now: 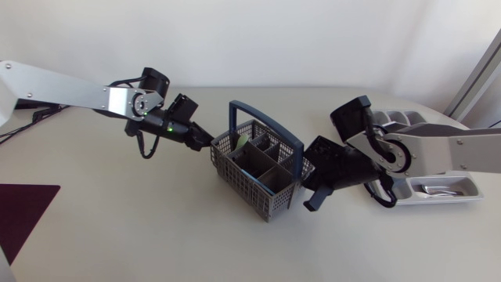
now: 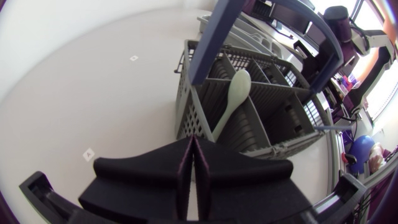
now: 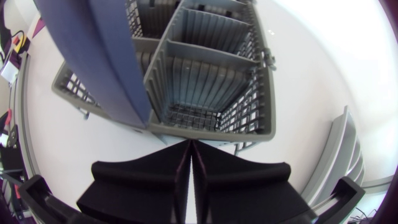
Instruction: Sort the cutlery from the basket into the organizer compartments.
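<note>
White worktop [image 1: 156,227], both arms over it. Left arm [image 1: 70,90] comes in from the left edge, right arm [image 1: 446,149] from the right edge.

Grey slotted basket [image 1: 250,184] with a blue handle [image 1: 262,121] stands mid-worktop, turned corner-on to the front edge.

Grey organizer [image 1: 470,200] sits at the right edge, partly hidden by the right arm. Silver cutlery [image 1: 438,190] lies in its compartment nearest the front edge.

Dark purple mat [image 1: 23,207] lies at the front-left corner.

Left gripper [image 1: 202,141]: fingers pressed together, nothing between them, tips at the basket's left corner.

Right gripper [image 1: 311,200]: fingers likewise together and empty, just beside the basket's right wall.

Pale green spoon [image 2: 233,99] leans in a basket compartment under the handle, bowl end up.

Two small marks [image 2: 89,154] on the worktop left of the basket, too small to read.
</note>
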`<state>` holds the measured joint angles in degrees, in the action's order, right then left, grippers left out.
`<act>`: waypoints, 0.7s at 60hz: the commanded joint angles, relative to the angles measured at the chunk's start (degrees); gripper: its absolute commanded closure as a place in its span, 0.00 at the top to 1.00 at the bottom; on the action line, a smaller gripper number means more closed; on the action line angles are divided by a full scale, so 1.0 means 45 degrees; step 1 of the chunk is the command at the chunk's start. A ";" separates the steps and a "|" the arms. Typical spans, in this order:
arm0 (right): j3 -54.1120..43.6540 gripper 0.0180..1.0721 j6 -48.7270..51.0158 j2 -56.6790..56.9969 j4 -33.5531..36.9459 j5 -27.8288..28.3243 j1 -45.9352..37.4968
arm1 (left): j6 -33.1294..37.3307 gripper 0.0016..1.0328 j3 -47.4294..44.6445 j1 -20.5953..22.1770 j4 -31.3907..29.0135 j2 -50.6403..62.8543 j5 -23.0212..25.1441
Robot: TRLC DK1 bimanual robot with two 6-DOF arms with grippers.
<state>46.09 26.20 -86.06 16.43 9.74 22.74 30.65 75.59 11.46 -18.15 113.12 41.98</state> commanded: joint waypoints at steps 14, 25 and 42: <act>0.2454 0.06 -0.0899 -0.2301 -0.1345 0.0102 0.0122 | 0.1645 0.03 -0.3634 -0.0692 -0.0419 -0.2677 0.0672; 0.3314 0.06 -0.1290 -0.3160 -0.1638 0.0102 0.0278 | 0.1782 0.03 -0.4494 -0.1278 -0.0419 -0.3380 0.0672; 0.2864 0.06 -0.1290 -0.3024 -0.1951 0.0082 0.0083 | 0.1918 0.03 -0.4787 -0.1376 -0.0380 -0.3654 0.0672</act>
<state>59.99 21.41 -99.90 9.13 8.91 22.44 37.78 55.31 5.23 -19.27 97.14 43.31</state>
